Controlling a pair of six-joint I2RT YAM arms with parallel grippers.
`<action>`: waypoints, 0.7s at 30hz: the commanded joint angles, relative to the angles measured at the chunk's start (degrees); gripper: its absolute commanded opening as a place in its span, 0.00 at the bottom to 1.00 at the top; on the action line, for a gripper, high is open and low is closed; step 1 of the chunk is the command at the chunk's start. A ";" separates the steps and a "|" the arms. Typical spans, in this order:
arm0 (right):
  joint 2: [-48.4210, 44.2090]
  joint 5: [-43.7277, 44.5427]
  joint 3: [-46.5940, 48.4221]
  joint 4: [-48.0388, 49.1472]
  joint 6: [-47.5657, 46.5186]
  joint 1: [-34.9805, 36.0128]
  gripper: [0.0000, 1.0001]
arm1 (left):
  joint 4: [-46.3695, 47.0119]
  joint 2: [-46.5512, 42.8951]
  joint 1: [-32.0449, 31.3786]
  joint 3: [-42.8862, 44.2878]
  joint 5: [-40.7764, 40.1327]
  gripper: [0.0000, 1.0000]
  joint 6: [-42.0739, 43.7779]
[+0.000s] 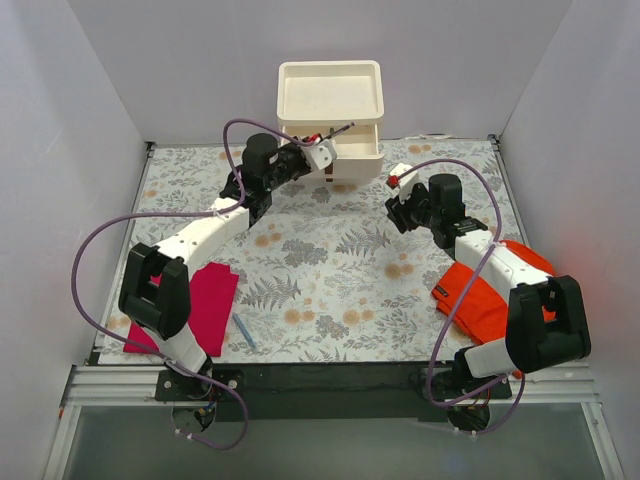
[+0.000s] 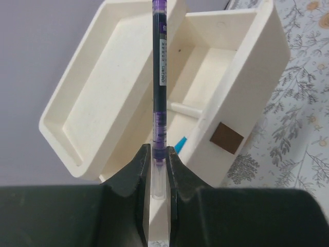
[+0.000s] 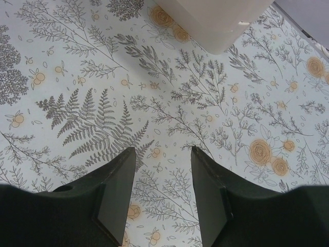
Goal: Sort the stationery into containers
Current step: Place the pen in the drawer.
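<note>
My left gripper (image 2: pixel 158 154) is shut on a dark purple pen (image 2: pixel 160 77) and holds it nearly level over the pulled-out top drawer (image 2: pixel 221 67) of the cream-white drawers (image 1: pixel 330 105). In the top view the left gripper (image 1: pixel 322 140) is at the drawer's left front with the pen (image 1: pixel 338 129) sticking out. A teal pen tip (image 2: pixel 180 144) lies inside the drawer. The shallow tray (image 2: pixel 103 98) on top looks empty. A blue pen (image 1: pixel 244 331) lies on the mat near the front left. My right gripper (image 3: pixel 163 154) is open and empty above the floral mat, right of the drawers (image 1: pixel 398 210).
A magenta cloth (image 1: pixel 205 305) lies at the front left, an orange cloth (image 1: pixel 480 290) at the front right under the right arm. The drawer front has a brown handle (image 2: pixel 226 138). A corner of the drawers (image 3: pixel 216 20) shows at the top of the right wrist view. White walls enclose the table.
</note>
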 commanded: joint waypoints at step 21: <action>-0.55 -0.82 -2.25 4.76 0.37 -2.08 0.56 | 5.97 8.65 0.48 11.45 -6.42 0.26 5.08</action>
